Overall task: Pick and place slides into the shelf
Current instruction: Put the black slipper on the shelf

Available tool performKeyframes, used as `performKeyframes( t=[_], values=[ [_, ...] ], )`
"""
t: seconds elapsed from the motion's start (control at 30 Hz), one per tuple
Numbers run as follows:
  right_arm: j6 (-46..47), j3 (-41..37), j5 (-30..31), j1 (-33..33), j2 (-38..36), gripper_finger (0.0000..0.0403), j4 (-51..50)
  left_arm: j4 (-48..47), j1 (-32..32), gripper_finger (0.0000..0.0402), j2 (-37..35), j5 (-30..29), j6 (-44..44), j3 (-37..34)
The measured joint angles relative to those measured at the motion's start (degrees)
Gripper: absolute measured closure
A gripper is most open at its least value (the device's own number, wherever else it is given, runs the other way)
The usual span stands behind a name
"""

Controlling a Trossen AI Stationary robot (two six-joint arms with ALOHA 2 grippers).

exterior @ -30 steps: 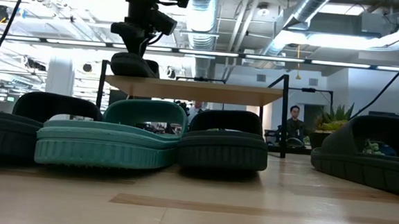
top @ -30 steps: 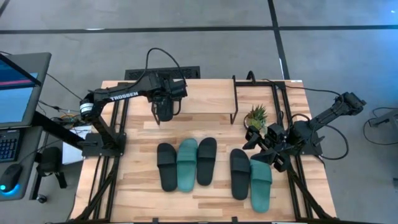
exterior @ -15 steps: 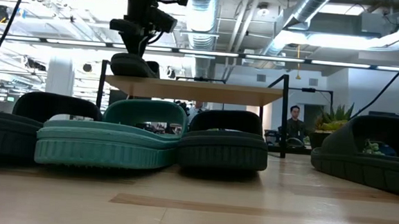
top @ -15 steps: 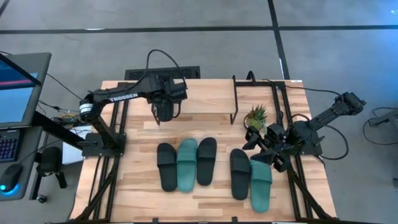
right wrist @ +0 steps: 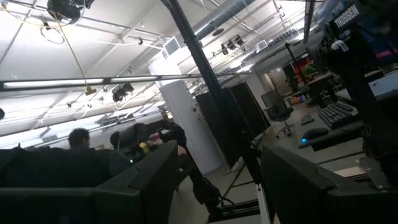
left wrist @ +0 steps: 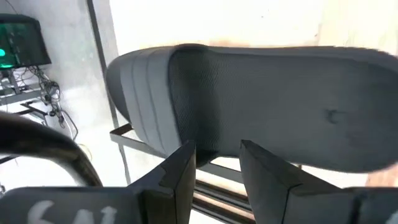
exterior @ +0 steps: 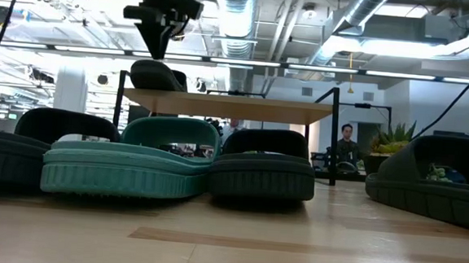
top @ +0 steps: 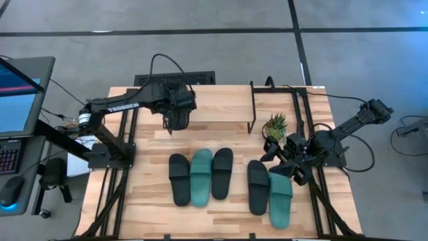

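One black slide [left wrist: 280, 106] lies sole-down on the left end of the shelf's plank top [top: 221, 110]; the low view shows it there [exterior: 156, 75]. My left gripper [exterior: 159, 52] hovers open just above it, its fingers [left wrist: 180, 171] clear of the slide. On the tabletop in front of the shelf lie a black slide [top: 179, 179], a teal slide [top: 200, 177] and a black slide [top: 222, 173] side by side. A black slide [top: 258, 186] and a teal slide [top: 281, 199] lie farther right. My right gripper [top: 275, 161] waits open at the right, pointing slightly upward.
A small potted plant [top: 275, 125] stands by the shelf's right end, next to my right gripper. The shelf's black wire legs [exterior: 333, 137] rise from the table. A monitor [top: 20, 94] stands off the table's left side. A person [exterior: 345, 142] sits in the room beyond.
My left gripper has risen from the black slide on the shelf top and drawn a little toward the table's left edge, staying open. The slide has stayed where it lay.
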Motion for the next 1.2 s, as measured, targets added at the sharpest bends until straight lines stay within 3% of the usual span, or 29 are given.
performKeyframes(
  t=[0.23,0.47,1.1,1.2],
  values=[
    [0.08,0.0,0.0,0.0,0.0,0.0188,-0.29,-0.09,-4.16,0.0287,-4.93,-0.77,-4.34,0.0],
    [0.15,0.0,0.0,0.0,0.0,0.0188,-0.26,-2.3,-12.4,0.0296,-8.89,-3.59,-11.91,0.0],
    [6.72,0.0,0.33,-2.54,2.62,0.0188,0.22,-3.06,-42.59,0.0298,-11.73,-9.01,-43.91,0.0],
    [6.66,0.0,2.43,-2.88,4.0,0.0188,0.53,-2.98,-45.55,0.0298,-11.73,-6.44,-51.23,0.0]
  ],
)
